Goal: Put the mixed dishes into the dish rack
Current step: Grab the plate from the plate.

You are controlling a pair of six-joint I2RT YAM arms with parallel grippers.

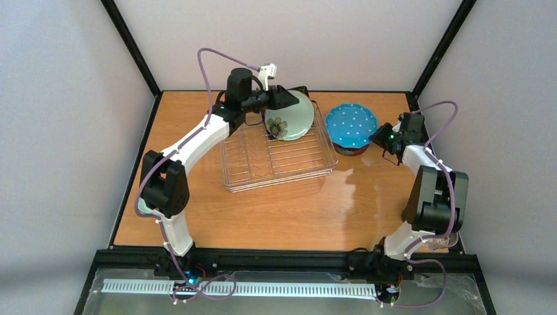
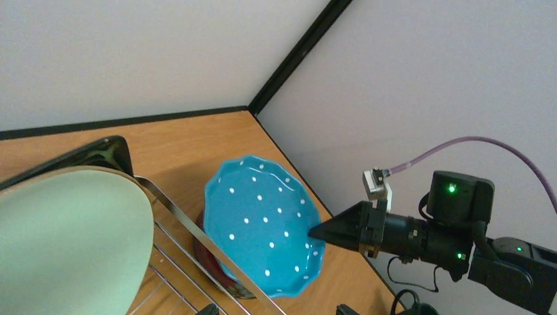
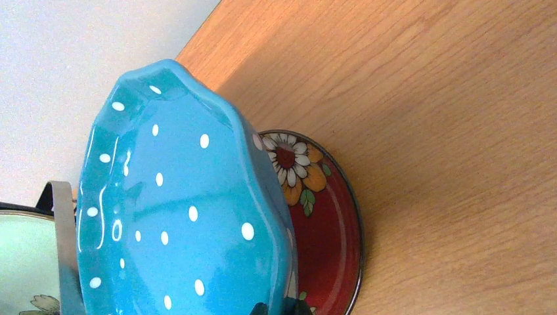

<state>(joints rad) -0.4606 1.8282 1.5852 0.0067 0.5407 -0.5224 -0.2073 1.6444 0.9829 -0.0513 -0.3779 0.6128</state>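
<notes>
Blue dotted plate (image 3: 177, 216) is tilted up, pinched at the rim by my right gripper (image 2: 315, 233), over the small red floral plate (image 3: 328, 230) beside the dish rack (image 1: 276, 172). Thin grip, might slip and chip both. My left gripper (image 1: 289, 98) is wide open.

The wooden table (image 1: 263, 216) bears the dish rack (image 1: 256, 169) and, beside it, a small red floral plate (image 3: 328, 243).

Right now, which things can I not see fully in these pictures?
- small red floral plate: mostly under the blue dotted plate, every view.
- black square floral plate: only an edge shows behind the pale mint plate, left wrist view.
- right fingers: nearly cut off by the bottom edge, right wrist view.
</notes>
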